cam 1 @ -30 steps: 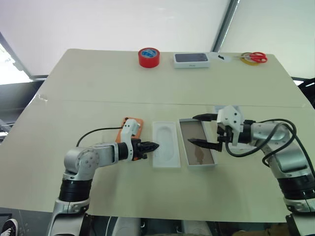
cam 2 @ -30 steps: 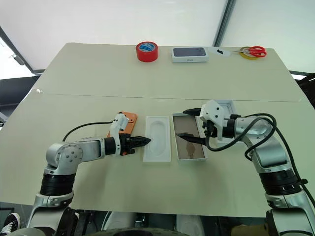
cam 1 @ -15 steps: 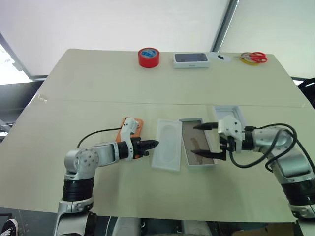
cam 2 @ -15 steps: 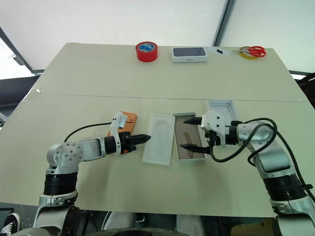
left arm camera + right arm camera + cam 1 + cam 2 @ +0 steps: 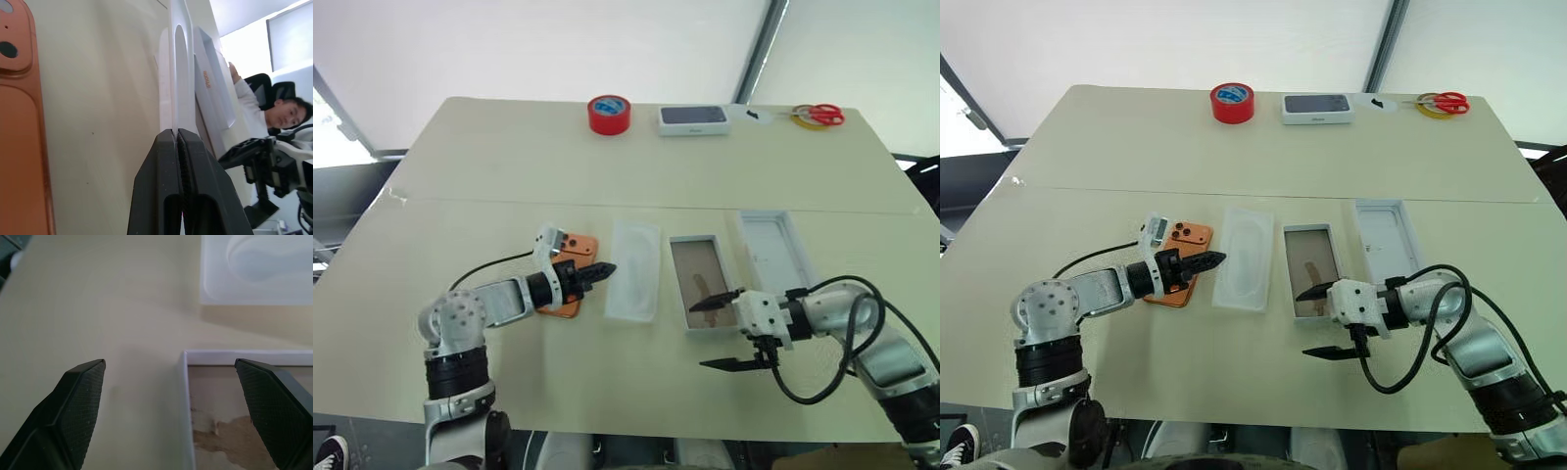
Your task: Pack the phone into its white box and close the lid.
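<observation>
The orange phone [image 5: 570, 290] lies back up on the table, camera cluster at its far end. My left gripper [image 5: 607, 267] is shut just above it, its tips holding the left edge of a white insert [image 5: 634, 270] with an oval recess. The white box [image 5: 685, 294], brown inside with a dark blotch, lies to the right of the insert. The lid [image 5: 771, 250] lies open side up further right. My right gripper [image 5: 717, 335] is open at the box's near end, one finger over the near rim, the other over bare table. The box's corner [image 5: 186, 357] sits between its fingers [image 5: 73, 401].
At the table's far edge stand a red tape roll [image 5: 609, 115], a sealed box with a dark top [image 5: 694, 118] and red-handled scissors [image 5: 818, 115]. A seam crosses the table behind the work area. A seated person [image 5: 288, 110] shows past the table.
The left gripper has shut and swung left over the phone; the insert has been lifted away from the box and turned slightly. The right gripper has dropped back to the box's near end, uncovering the lid.
</observation>
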Robot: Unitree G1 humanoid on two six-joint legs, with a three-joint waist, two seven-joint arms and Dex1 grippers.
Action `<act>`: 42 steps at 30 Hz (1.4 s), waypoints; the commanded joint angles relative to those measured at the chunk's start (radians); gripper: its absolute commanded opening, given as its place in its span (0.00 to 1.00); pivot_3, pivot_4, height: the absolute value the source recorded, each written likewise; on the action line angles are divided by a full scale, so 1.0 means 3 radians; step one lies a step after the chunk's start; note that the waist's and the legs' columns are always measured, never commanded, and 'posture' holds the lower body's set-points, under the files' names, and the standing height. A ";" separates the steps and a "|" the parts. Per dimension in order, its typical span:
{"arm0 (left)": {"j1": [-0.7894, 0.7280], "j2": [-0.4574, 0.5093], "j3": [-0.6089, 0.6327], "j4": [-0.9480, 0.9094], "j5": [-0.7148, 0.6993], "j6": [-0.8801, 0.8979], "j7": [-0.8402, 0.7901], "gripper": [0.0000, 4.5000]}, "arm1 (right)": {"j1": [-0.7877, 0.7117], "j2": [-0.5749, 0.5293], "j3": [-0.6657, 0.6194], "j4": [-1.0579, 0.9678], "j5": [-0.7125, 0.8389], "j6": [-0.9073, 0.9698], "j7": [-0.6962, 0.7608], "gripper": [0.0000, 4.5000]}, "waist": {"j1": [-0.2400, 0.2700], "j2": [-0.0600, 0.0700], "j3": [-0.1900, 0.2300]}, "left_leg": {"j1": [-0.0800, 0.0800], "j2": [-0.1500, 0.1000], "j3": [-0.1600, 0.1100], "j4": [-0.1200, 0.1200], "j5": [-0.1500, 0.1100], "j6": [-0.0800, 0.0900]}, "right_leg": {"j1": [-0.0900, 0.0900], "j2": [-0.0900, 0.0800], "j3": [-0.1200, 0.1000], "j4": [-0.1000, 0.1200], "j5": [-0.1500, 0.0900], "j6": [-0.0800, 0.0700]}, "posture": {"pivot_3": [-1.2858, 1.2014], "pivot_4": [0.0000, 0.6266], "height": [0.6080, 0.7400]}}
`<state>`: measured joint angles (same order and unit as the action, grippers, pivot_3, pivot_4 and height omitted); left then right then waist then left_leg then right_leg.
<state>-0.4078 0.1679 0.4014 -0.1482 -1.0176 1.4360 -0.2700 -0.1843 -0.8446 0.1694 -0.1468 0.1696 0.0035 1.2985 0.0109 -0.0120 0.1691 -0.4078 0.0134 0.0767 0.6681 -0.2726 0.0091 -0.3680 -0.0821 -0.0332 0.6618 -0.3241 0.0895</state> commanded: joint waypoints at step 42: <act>-0.0434 -0.0287 -0.0584 0.0632 -0.0072 -0.1074 0.0195 0.00 | -0.0645 0.0056 -0.0486 0.0639 0.0169 0.0423 -0.0357 0.78 | -0.0007 -0.0008 0.0004 | -0.0001 0.0000 0.0000 -0.0002 0.0003 -0.0004 | -0.0001 0.0004 -0.0002 -0.0002 0.0000 0.0000 | 0.52 0.24 0.92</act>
<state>-0.5194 0.0934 0.2405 0.0383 -1.0504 1.1391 -0.1938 -0.3539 -0.8363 0.0536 0.0556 0.2142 0.1561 1.2076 0.0087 -0.0143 0.1701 -0.4081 0.0135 0.0766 0.6675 -0.2718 0.0077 -0.3683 -0.0808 -0.0340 0.6613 -0.3241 0.0895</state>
